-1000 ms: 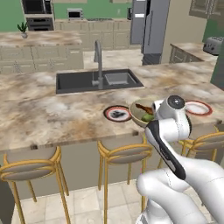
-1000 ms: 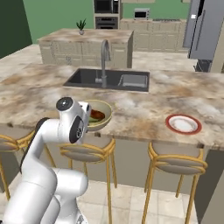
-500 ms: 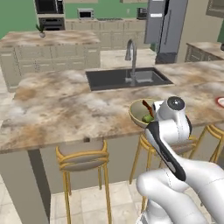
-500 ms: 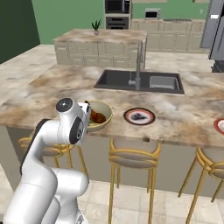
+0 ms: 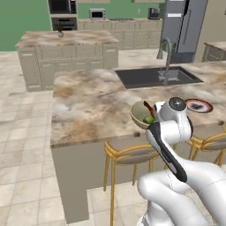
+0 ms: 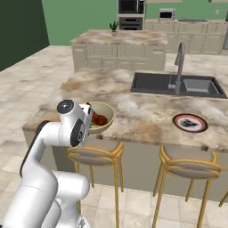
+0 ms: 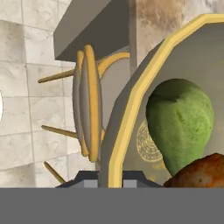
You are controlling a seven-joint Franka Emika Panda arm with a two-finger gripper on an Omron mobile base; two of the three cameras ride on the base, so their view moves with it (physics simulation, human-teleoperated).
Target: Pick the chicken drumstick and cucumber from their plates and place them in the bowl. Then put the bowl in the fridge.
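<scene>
My gripper (image 7: 110, 180) is shut on the yellow rim of the cream-tan bowl (image 7: 131, 114), holding it just above the counter's front edge. In the bowl lie the light-green cucumber (image 7: 181, 122) and the reddish-brown chicken drumstick (image 7: 202, 176). From the left base view the bowl (image 5: 139, 115) shows to the left of my hand, with the cucumber (image 5: 148, 119) and drumstick (image 5: 147, 108) inside. In the right base view the bowl (image 6: 102, 120) sits right of my hand with the drumstick (image 6: 99, 118) in it. A red-rimmed plate (image 5: 198, 105) (image 6: 190, 123) with a dark item on it lies on the counter. The grey fridge (image 5: 183, 26) stands far back.
Round stools (image 5: 128, 153) (image 6: 94, 156) stand under the counter's front edge. A dark sink (image 5: 155, 77) with a tall faucet (image 6: 179, 64) is set in the counter. A second island (image 5: 66, 48) stands behind. Tiled floor (image 5: 22, 132) opens to the left.
Both base views have shifted: the base has driven left along the counter, so sink and plate slid right. The bowl stays in my shut gripper.
</scene>
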